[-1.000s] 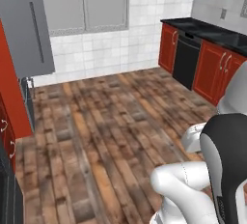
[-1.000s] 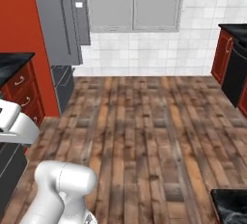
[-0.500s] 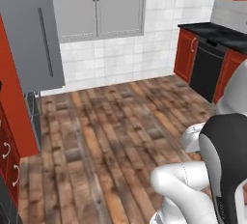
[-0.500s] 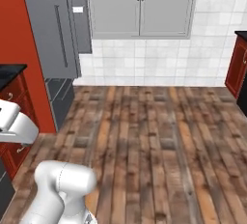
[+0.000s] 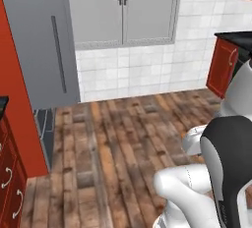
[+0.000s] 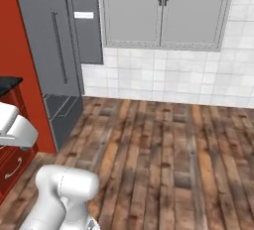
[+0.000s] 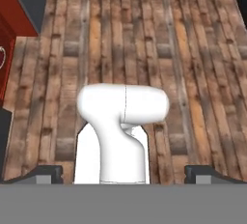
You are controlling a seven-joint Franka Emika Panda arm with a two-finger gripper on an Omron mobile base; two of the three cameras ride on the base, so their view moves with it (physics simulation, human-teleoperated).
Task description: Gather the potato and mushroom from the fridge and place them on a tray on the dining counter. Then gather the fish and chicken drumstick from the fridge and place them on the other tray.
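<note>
Fridge [image 5: 42,45] at left of both base views, grey, one door open, one long vertical bar handle [image 5: 58,54] on the near door; its contents are hidden. In the right base view the fridge [image 6: 52,50] shows a second door panel with two small white shelves, and a lower drawer front [image 6: 64,112] near the floor. Wall cabinet [image 5: 123,8], grey with two closed doors, hangs just beside the fridge above a white tiled wall [image 5: 147,70]. Red panel [image 6: 15,40] stands left of the fridge; red drawers [image 5: 10,183] with curved pulls sit below a black counter edge. Wood plank floor [image 6: 158,149] lies between base and fridge, with nothing standing on it. Gripper [image 7: 124,175] in the hand view points down at the floor, fingers wide apart, nothing between them.
</note>
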